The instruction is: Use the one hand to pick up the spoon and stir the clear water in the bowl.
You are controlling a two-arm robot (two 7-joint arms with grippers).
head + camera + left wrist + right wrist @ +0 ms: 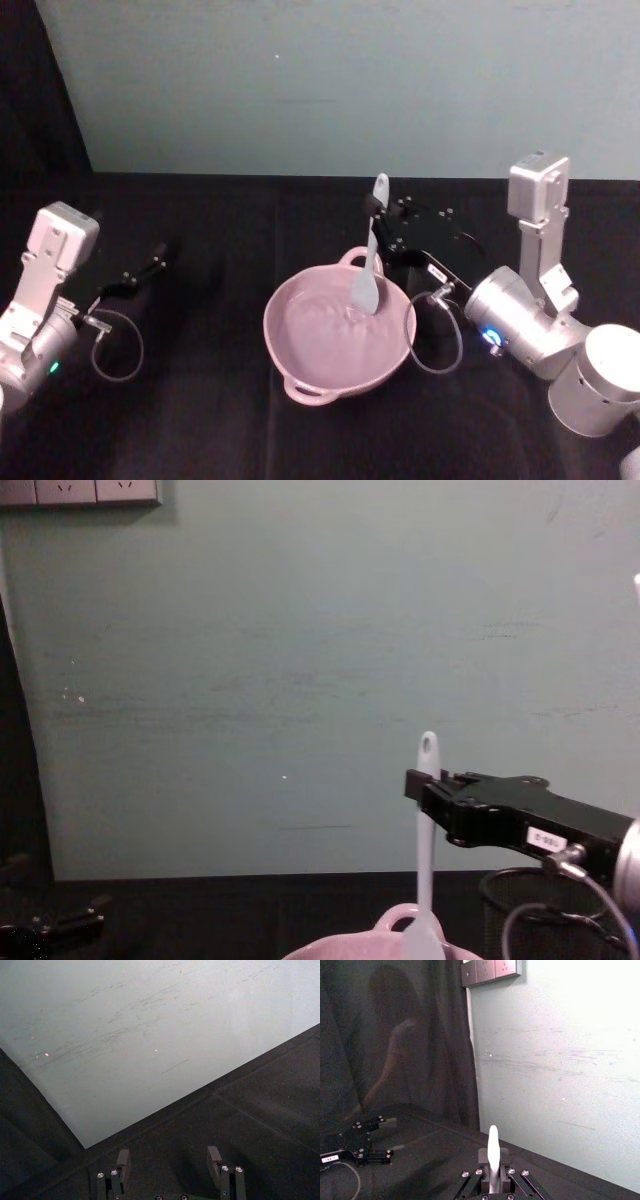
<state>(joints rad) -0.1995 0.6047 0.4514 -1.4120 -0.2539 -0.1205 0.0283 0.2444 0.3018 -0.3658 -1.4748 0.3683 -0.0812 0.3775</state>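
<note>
Centrally in the head view, the right gripper (380, 212) is clenched on the upper handle of the slim white spoon (367, 268), which stands nearly upright. Its flat rounded paddle dips into the smooth pale pink bowl (278, 335) on the black tabletop (200, 420). The left gripper (148, 266) sits parked at mid-left, fingers apart.

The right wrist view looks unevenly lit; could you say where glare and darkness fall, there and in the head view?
Right wrist view: the wall glares white, the curtain is deep dark, the spoon shines. Head view: the bowl is evenly lit; the black table swallows shadows.
</note>
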